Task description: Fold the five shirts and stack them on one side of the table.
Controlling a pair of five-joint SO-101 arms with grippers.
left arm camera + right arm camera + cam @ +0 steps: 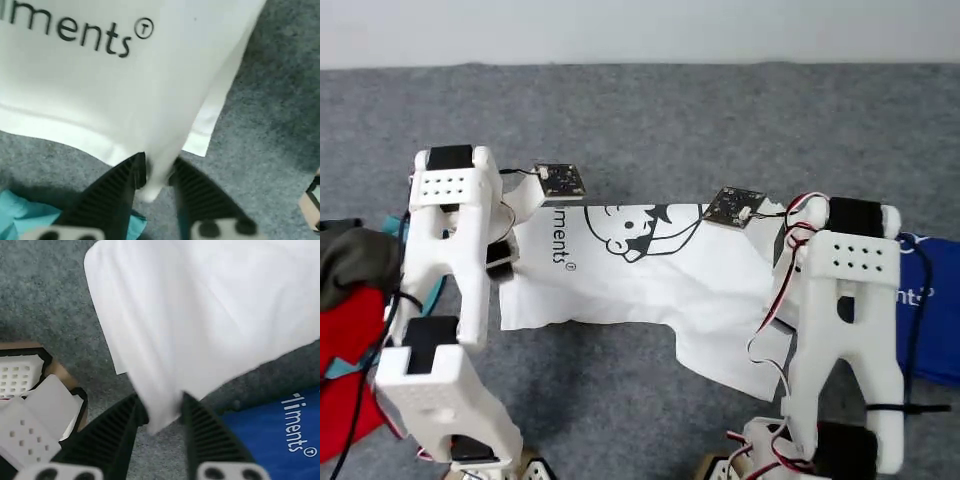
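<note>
A white shirt (650, 285) with black print and a cartoon figure lies spread between the two arms on the grey carpet. My left gripper (505, 262) is slightly open around its left edge; the left wrist view shows the black fingers (120, 187) around a fold of the white shirt (100, 75). At the shirt's right edge my right gripper (782, 245) is also slightly open around the cloth. Seen from the right wrist, the white shirt (200, 315) bunches between the gripper (161, 412) and its ribbed fingers (120, 427). The lower right corner of the shirt lies toward the front.
A red shirt (345, 370), a dark grey one (355, 260) and a teal one (395, 228) lie piled at the left edge. A blue shirt (925, 310) with white print lies at the right edge. Teal cloth (15, 217) lies under my left gripper.
</note>
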